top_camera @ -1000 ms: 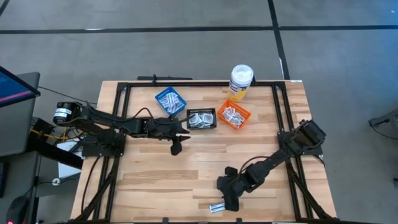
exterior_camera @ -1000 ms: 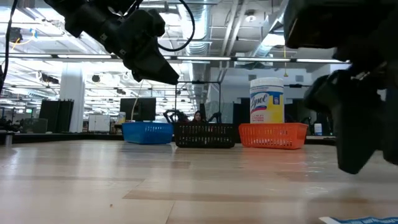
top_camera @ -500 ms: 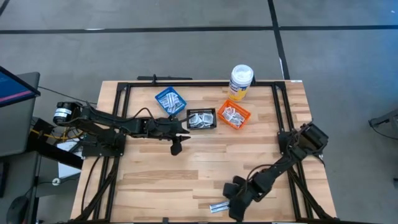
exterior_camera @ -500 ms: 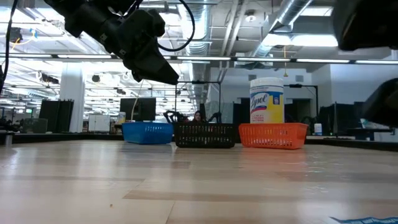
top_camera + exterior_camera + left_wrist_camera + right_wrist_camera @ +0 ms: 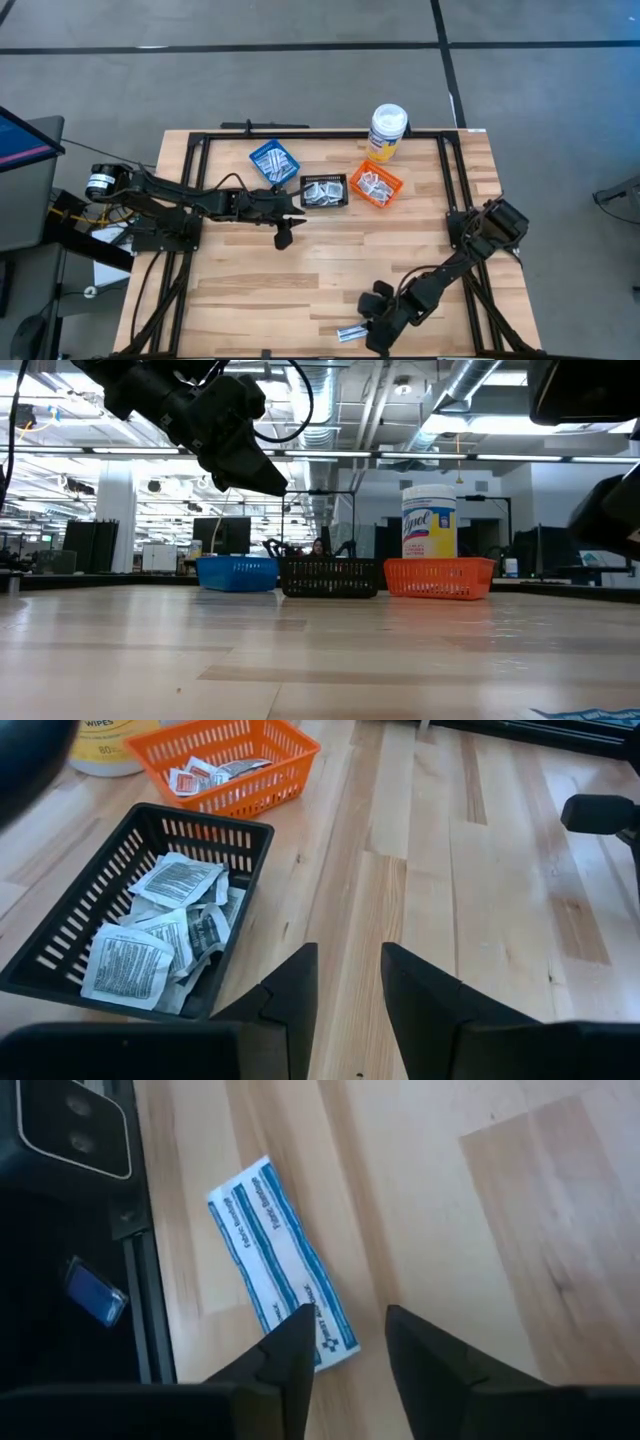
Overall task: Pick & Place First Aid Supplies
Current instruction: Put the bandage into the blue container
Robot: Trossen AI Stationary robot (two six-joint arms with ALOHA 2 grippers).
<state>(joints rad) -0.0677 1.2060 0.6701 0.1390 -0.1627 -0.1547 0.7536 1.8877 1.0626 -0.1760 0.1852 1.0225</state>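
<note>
Near the table's front edge, the right gripper [image 5: 374,338] hangs over a flat white bandage strip with blue print [image 5: 282,1265], its dark fingers [image 5: 292,1350] parted with a gap showing and grasping nothing; one fingertip overlaps the strip's end, likely lining up a pinch. That strip lies just beside the black frame rail [image 5: 150,1295] (little room on that side), with bare wood elsewhere. By the black mesh basket of white packets [image 5: 150,920], the left gripper [image 5: 284,235] waits, fingers apart and empty. Beyond sits the orange mesh basket [image 5: 240,765].
</note>
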